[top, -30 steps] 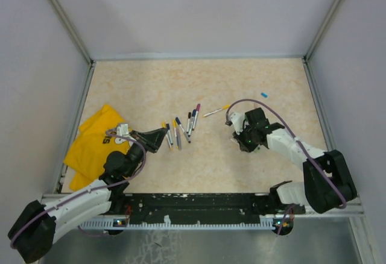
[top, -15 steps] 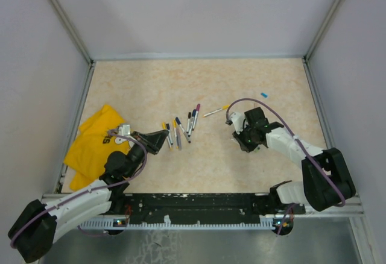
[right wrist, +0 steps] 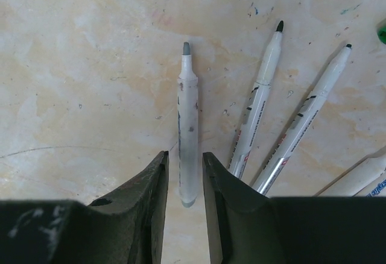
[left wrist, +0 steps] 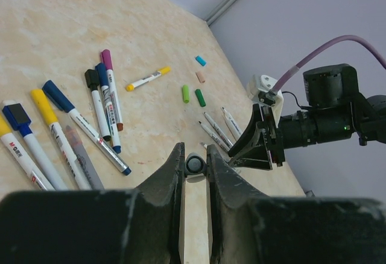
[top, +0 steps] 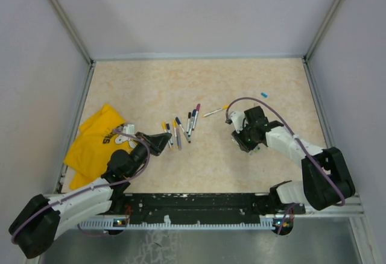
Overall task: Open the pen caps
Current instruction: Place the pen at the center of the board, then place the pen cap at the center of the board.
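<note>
Although a handful of pens are already open, the larger share of the work appears to remain; I judge it about a third done. Near the middle of the pale speckled worktop, a loose fan of capped pens lies side by side. They are slim white barrels with caps of blue, yellow, black and purple all in place. One more, a yellow-ended pen, lies by itself a little beyond them, and it too looks closed. To the right of the fan, the opened pens lie close together with bare dark tips showing, at least four as far as can be counted. Between the two groups rest two green caps, just beside each other, with a pale cap and a blue cap farther back, all loose. The left hand, hovering near the fan, is closed to a narrow gap and pinches a small grey cap, seen end-on. The right hand is down at the opened group, its jaws narrowly parted either side of a grey-tipped pen that lies flat on the worktop. A sliver of space shows on each side, so it seems to straddle the pen, not grip it. A crumpled yellow cloth lies at the left edge, clear of the pens.
</note>
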Action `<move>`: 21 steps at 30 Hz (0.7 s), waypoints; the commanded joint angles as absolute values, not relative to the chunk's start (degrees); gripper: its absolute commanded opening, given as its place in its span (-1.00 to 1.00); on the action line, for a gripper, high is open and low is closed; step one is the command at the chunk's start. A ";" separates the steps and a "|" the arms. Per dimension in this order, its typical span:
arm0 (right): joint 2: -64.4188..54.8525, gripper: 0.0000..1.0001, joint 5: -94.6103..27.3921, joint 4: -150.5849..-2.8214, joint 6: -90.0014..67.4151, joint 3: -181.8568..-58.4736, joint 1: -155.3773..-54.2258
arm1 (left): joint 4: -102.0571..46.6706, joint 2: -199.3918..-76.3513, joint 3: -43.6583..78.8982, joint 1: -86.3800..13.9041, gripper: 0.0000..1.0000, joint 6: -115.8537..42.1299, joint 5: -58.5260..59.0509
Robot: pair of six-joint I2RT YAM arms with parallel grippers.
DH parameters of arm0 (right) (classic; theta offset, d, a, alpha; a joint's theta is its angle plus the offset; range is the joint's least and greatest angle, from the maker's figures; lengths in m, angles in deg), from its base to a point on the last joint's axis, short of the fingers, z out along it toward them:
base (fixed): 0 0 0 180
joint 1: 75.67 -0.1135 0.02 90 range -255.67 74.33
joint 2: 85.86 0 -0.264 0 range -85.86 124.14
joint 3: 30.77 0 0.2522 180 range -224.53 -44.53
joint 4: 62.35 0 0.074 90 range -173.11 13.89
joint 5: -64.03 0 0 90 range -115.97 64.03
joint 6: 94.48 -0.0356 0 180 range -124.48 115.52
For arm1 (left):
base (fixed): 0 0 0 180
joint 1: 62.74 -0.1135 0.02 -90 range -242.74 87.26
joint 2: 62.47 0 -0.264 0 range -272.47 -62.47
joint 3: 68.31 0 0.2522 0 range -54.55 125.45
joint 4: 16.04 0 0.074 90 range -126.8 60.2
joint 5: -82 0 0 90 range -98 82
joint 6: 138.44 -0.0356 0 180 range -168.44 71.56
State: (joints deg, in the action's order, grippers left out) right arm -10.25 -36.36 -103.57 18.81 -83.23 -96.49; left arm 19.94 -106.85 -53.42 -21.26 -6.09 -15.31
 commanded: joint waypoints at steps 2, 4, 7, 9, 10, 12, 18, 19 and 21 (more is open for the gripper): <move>-10.68 -0.41 -36.15 -103.32 18.37 -85.75 -96.01 | 22.06 -107.95 -52.43 -21.43 -1.00 -5.65 -12.90; -11.04 -0.40 -36.31 -103.18 18.39 -85.83 -95.98 | 22.06 -108.58 -52.00 -21.49 -1.00 -5.71 -11.99; -11.87 -0.38 -36.63 -103.73 19.12 -86.28 -95.99 | 22.06 -109.90 -51.07 -21.43 -1.00 -6.37 -9.46; -12.44 -0.36 -36.57 -104.13 19.28 -86.89 -96.00 | 22.33 -111.20 -50.36 -21.45 -1.00 -6.53 -8.15; -12.67 -0.36 -36.56 -104.44 19.52 -87.23 -95.98 | 22.63 -111.85 -50.08 -21.43 -1.00 -6.52 -7.49; -13.01 -0.34 -36.30 -104.79 19.66 -87.78 -96.00 | 23.40 -113.42 -49.54 -21.43 -1.00 -6.37 -6.50; -14.75 -0.30 -35.74 -105.05 20.13 -88.37 -95.98 | 25.41 -117.81 -48.27 -21.43 -1.00 -5.56 -4.12; -15.07 -0.29 -35.62 -105.03 20.20 -88.39 -96.00 | 25.66 -118.36 -48.02 -21.43 -1.00 -5.43 -3.78; -15.78 -0.27 -35.28 -105.03 20.28 -88.47 -95.98 | 26.00 -119.63 -47.49 -21.43 -1.00 -5.23 -3.01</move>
